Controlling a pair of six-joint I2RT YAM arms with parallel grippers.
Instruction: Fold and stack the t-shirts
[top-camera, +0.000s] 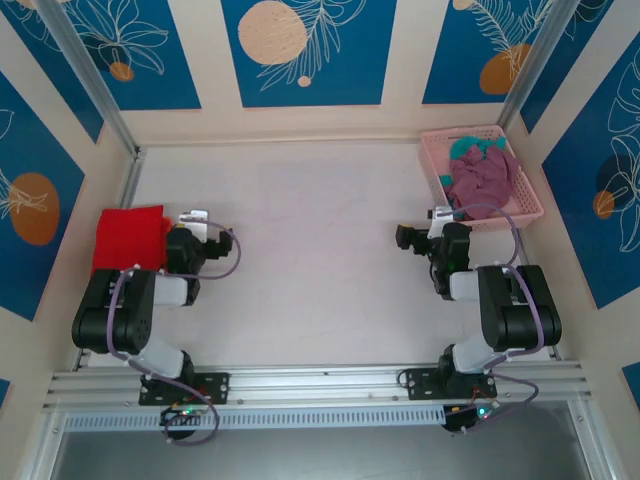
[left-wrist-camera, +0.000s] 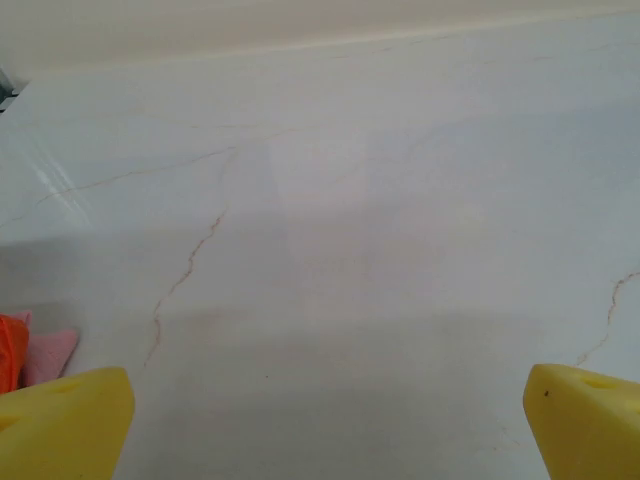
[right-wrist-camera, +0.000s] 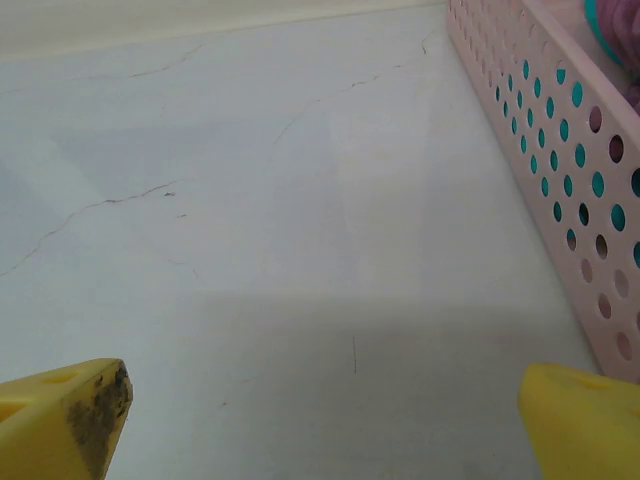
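Top cam overhead on table (top-camera: 320, 220); wrist cams low, close to it

Pink lattice basket (right-wrist-camera: 545, 150) — far right on the pale table (top-camera: 320, 220).

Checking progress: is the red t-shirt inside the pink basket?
No, the red t-shirt lies folded on the table, at its left side.

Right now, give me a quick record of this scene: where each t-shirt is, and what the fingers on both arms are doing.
red t-shirt: folded, lying on the table at its left side
mauve t-shirt: bunched up in the basket, far right
teal t-shirt: in the basket, behind the mauve one
left fingers: open, empty, over bare table
right fingers: open, empty, basket wall to their right
stack: started
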